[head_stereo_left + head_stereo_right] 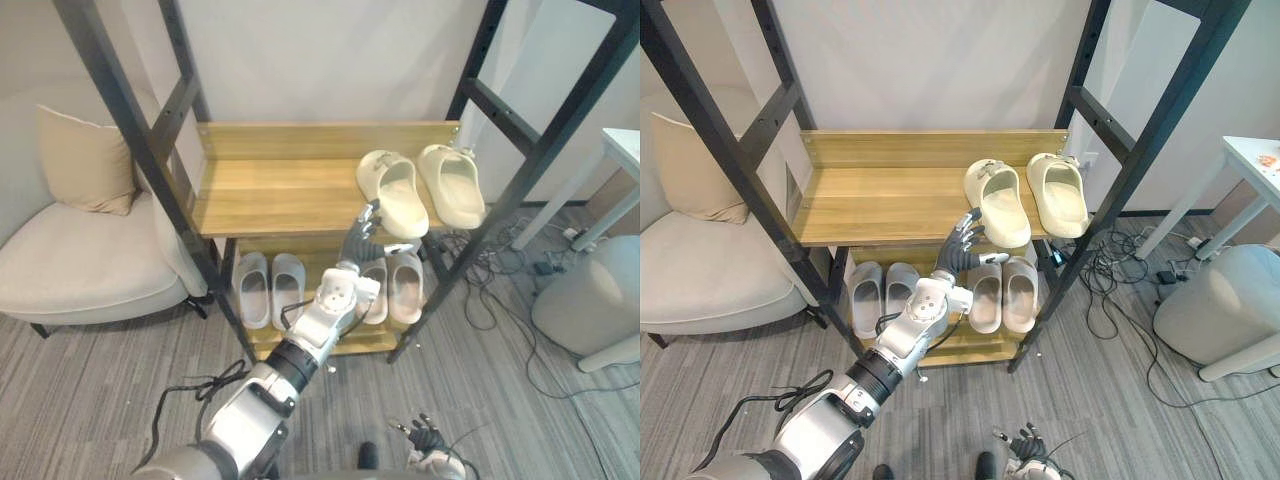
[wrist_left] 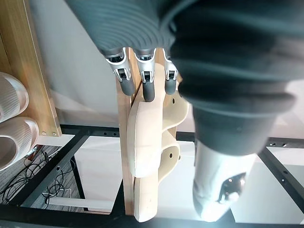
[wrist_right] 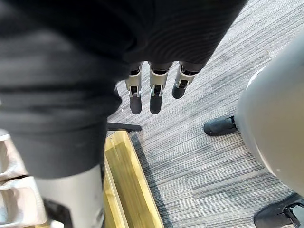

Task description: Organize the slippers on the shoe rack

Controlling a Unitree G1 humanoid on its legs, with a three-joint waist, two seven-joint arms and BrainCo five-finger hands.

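Two cream slippers lie side by side at the right end of the wooden upper shelf (image 1: 270,195), the left one (image 1: 392,192) with its heel at the front edge and the right one (image 1: 452,184) beside it. My left hand (image 1: 362,237) reaches up to that front edge, open, with its straight fingers (image 2: 148,88) at the heel of the left cream slipper (image 2: 147,156); I cannot tell whether they touch it. On the lower shelf stand a grey pair (image 1: 268,288) on the left and a pale pair (image 1: 393,285) on the right. My right hand (image 1: 428,437) hangs low over the floor, its fingers (image 3: 155,97) relaxed.
Black slanted uprights (image 1: 140,130) frame the rack on both sides. A beige armchair (image 1: 70,260) with a cushion (image 1: 85,160) stands at the left. At the right are a grey rounded stool (image 1: 590,290), a white table (image 1: 625,150) and loose cables (image 1: 500,270) on the floor.
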